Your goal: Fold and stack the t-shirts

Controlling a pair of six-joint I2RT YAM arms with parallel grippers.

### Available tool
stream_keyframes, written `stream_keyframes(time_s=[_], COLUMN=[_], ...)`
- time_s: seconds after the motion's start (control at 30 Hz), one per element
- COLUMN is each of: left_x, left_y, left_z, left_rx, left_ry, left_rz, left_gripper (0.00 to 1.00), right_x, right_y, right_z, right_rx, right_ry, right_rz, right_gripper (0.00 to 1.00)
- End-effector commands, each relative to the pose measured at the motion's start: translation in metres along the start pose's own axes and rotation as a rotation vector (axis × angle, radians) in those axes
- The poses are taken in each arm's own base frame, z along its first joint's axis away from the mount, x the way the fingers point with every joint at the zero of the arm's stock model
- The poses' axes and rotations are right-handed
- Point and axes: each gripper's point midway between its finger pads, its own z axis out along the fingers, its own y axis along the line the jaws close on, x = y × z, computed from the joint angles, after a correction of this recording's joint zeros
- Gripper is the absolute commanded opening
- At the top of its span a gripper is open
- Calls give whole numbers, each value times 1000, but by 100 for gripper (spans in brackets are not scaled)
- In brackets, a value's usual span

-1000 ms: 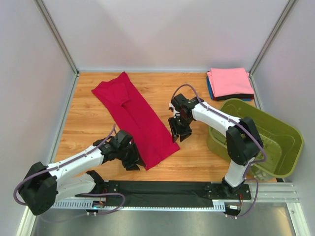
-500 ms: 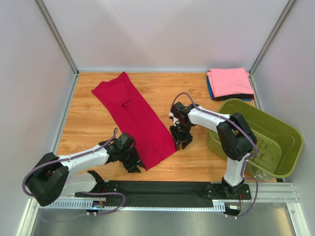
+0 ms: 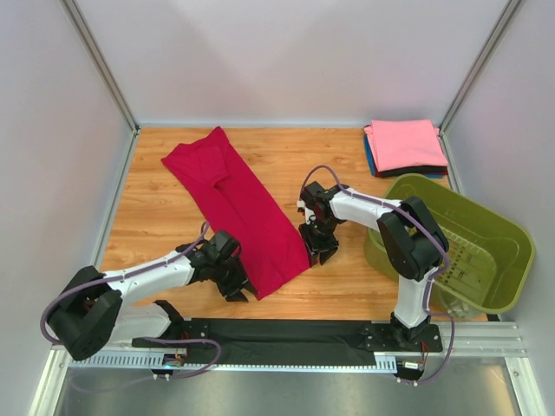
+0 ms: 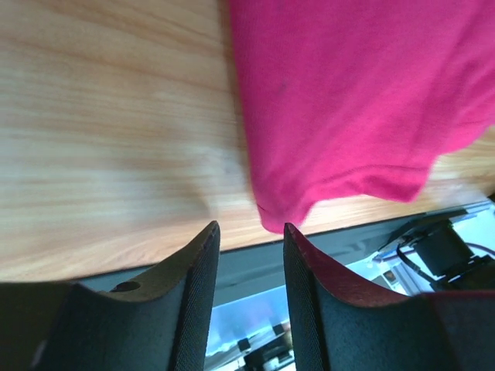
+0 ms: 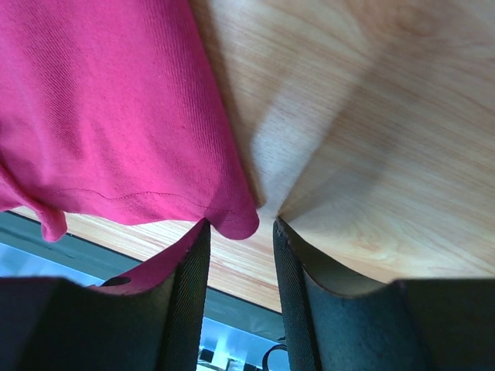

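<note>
A crimson-red t-shirt (image 3: 238, 204) lies folded into a long strip, running diagonally from the back left toward the front middle of the table. My left gripper (image 3: 238, 290) sits low at its near left corner (image 4: 278, 220), jaws open with the corner just ahead of the tips. At the strip's near right corner (image 5: 236, 224) my right gripper (image 3: 319, 250) is open too, that corner lying between the fingertips (image 5: 199, 232). A stack of folded t-shirts (image 3: 403, 146), pink on top of blue and black, rests at the back right.
An olive-green plastic basket (image 3: 486, 260) stands at the right, close to the right arm. The table's near edge (image 4: 325, 232) and a black rail (image 3: 277, 334) lie just in front of both grippers. Grey walls close in the back and sides.
Both grippers have dropped toward the near corners of the red shirt; the right one moved nearer and lower, the left shifted slightly. The shirt has not moved.
</note>
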Motion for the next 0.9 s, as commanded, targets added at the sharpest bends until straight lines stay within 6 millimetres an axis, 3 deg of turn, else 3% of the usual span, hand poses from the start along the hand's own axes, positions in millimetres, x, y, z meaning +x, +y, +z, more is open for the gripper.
stream_keyframes(time_s=[0.0, 0.13, 0.3, 0.53, 0.87], left_x=[-9, -19, -14, -12, -13], left_y=[-17, -32, -22, -2, 2], left_z=[-23, -36, -16, 2, 10], left_rx=[35, 114, 72, -24, -19], left_ry=[-74, -150, -94, -58, -53], left_rz=[7, -10, -24, -41, -37], left_gripper=[47, 51, 50, 45, 41], right_x=[-12, -18, -25, -20, -7], right_y=[9, 14, 17, 10, -1], right_z=[-14, -27, -35, -19, 2], right_rx=[-39, -45, -37, -29, -15], right_ry=[-66, -92, -106, -67, -40], right_rz=[-35, -45, -51, -39, -27], right_gripper=[40, 41, 41, 40, 37])
